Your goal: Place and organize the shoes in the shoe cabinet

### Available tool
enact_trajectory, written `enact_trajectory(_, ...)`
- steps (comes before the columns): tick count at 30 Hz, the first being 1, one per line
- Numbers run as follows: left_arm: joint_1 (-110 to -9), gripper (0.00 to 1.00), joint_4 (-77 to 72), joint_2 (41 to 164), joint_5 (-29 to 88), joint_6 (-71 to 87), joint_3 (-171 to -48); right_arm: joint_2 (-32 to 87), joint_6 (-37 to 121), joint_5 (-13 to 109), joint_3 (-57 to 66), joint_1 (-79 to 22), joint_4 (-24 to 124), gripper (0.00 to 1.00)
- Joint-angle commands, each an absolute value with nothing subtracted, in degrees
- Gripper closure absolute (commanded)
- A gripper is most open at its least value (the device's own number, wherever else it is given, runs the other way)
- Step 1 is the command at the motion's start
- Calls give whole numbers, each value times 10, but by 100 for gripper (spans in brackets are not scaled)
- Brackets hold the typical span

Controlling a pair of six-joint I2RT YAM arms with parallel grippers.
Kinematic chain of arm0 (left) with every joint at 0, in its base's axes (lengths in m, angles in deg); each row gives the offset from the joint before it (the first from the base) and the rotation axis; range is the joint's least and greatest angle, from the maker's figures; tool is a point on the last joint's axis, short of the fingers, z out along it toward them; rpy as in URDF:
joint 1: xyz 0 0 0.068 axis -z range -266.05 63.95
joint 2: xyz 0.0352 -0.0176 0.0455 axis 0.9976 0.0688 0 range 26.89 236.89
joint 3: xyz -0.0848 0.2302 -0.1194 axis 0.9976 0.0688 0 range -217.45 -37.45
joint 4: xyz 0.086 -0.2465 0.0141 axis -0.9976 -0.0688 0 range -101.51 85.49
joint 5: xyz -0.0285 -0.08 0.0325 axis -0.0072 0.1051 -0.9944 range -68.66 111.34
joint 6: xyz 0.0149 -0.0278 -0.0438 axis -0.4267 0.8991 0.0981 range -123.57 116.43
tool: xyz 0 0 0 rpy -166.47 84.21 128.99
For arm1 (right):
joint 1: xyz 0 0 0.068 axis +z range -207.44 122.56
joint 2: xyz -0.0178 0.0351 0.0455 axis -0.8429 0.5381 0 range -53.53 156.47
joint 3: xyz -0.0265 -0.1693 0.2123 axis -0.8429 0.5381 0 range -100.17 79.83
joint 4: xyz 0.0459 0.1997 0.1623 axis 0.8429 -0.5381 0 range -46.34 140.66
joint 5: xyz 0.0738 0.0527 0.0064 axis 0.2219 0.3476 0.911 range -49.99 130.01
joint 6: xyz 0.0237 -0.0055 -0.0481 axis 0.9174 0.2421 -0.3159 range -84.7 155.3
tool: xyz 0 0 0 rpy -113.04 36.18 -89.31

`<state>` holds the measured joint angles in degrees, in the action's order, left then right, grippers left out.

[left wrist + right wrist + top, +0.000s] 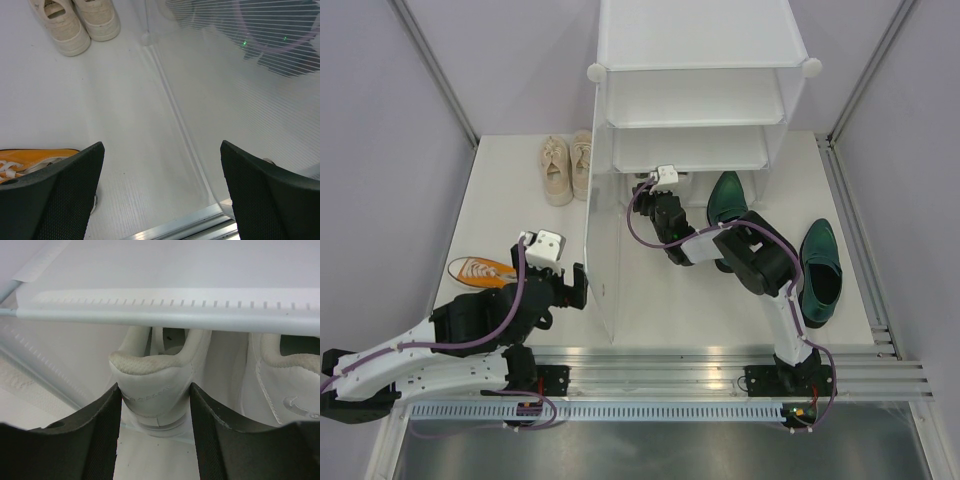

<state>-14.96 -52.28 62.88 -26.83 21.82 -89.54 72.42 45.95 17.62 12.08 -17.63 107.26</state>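
The white shoe cabinet (pixel 695 90) stands at the back centre. My right arm (pixel 690 245) reaches into its bottom tier, and the fingertips are hidden under the shelf. In the right wrist view my right gripper (pixel 155 388) is shut on the heel of a white sneaker (pixel 160 367) that rests on the bottom shelf, with the second white sneaker (pixel 285 385) beside it on the right. My left gripper (pixel 577 285) is open and empty just left of the cabinet's side panel (pixel 240 100). An orange sneaker (pixel 480 270) lies left of it.
The cream sneakers (pixel 565 165) stand as a pair left of the cabinet, also in the left wrist view (pixel 75 22). One green shoe (pixel 727 197) lies at the cabinet's front, the other (pixel 819 270) at the right. A shelf edge (pixel 165 310) runs just above my right fingers.
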Motion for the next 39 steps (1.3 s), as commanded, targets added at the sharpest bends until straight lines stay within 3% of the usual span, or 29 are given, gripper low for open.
enact_trajectory(1, -152, 0, -502, 632, -260, 195, -896, 689, 494, 232, 94, -166, 1157, 99)
enact_trajectory(21, -152, 0, -501, 632, -254, 194, -897, 711, 529, 223, 81, -160, 1116, 96)
enact_trajectory(24, -151, 0, -501, 632, -253, 194, -897, 709, 533, 230, 86, -160, 1093, 83)
enact_trajectory(25, -151, 0, -501, 632, -253, 194, -897, 708, 533, 234, 87, -160, 1086, 68)
enact_trajectory(28, -152, 1, -501, 632, -252, 192, -897, 698, 537, 232, 97, -160, 1076, 48)
enact_trajectory(37, -151, 0, -501, 632, -247, 191, -897, 664, 528, 218, 96, -159, 1026, 18)
enact_trajectory(39, -152, 0, -501, 632, -246, 190, -897, 651, 528, 212, 97, -160, 1018, 15)
